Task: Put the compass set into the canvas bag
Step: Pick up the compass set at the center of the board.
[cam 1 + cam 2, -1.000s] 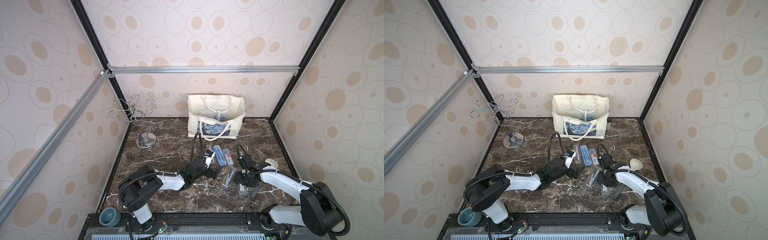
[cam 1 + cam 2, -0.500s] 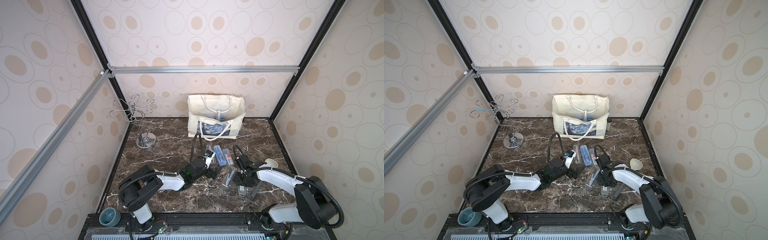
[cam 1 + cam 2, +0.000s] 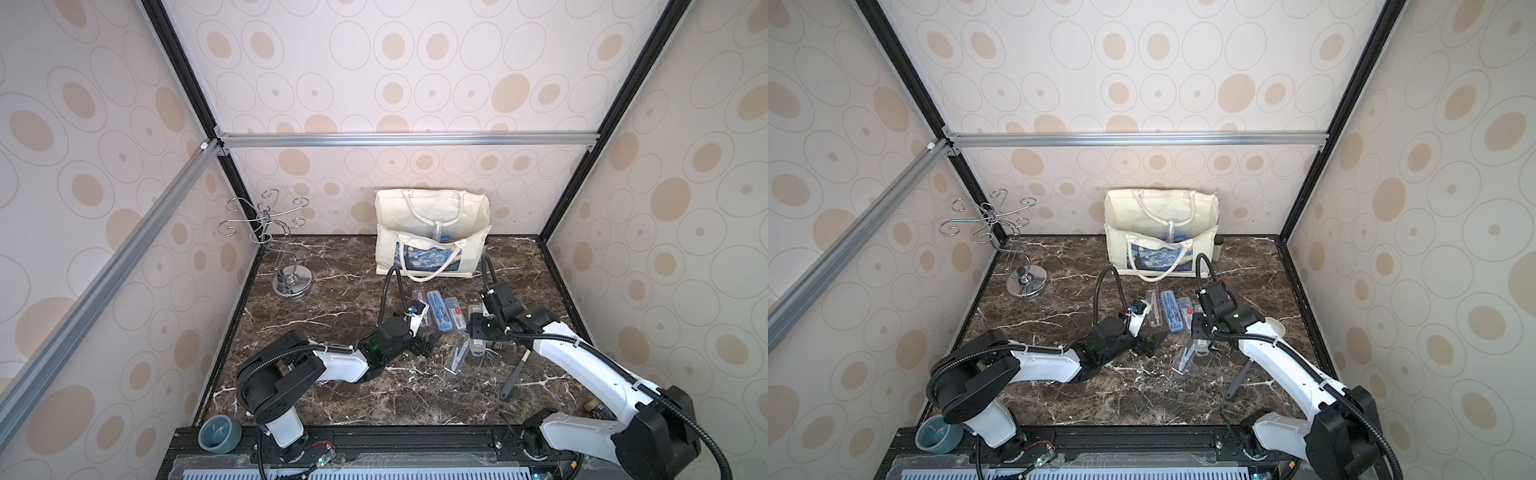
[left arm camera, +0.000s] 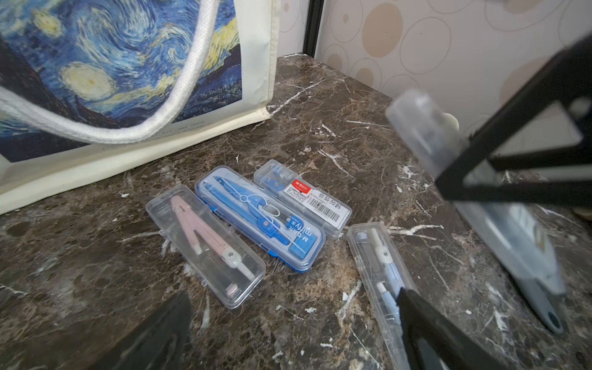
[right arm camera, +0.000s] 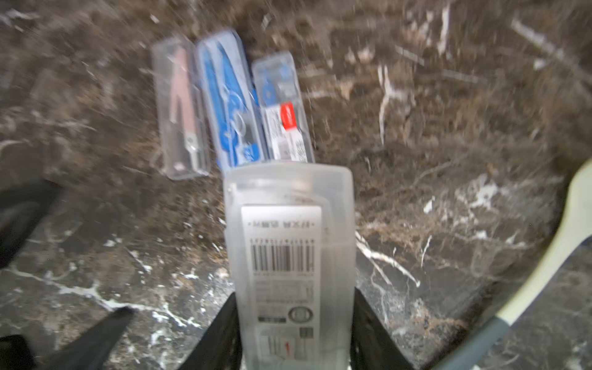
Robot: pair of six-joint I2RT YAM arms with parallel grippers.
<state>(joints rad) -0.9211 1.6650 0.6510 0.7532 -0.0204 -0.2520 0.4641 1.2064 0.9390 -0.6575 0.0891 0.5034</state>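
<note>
The cream canvas bag (image 3: 432,232) with the starry-night print (image 4: 128,80) stands open at the back of the table. In front of it lie compass sets in cases: a pink one (image 4: 205,246), a blue one (image 4: 259,221), a clear one with a barcode (image 4: 301,198) and a slim clear one (image 4: 381,272). My right gripper (image 5: 293,320) is shut on a frosted compass set case (image 5: 290,250), which sticks out past the fingers, just right of the row (image 3: 480,332). My left gripper (image 4: 288,320) stands open and empty just above the table, near the slim case (image 3: 428,343).
A wire cup stand (image 3: 286,249) is at the back left. A spoon with a grey handle (image 3: 513,376) lies under my right arm. A teal bowl (image 3: 219,433) sits on the front rail. A small bottle (image 3: 1218,249) stands beside the bag.
My right gripper's jaws have narrowed onto the frosted case, and the arm has drawn slightly toward the bag. The left arm has stayed still.
</note>
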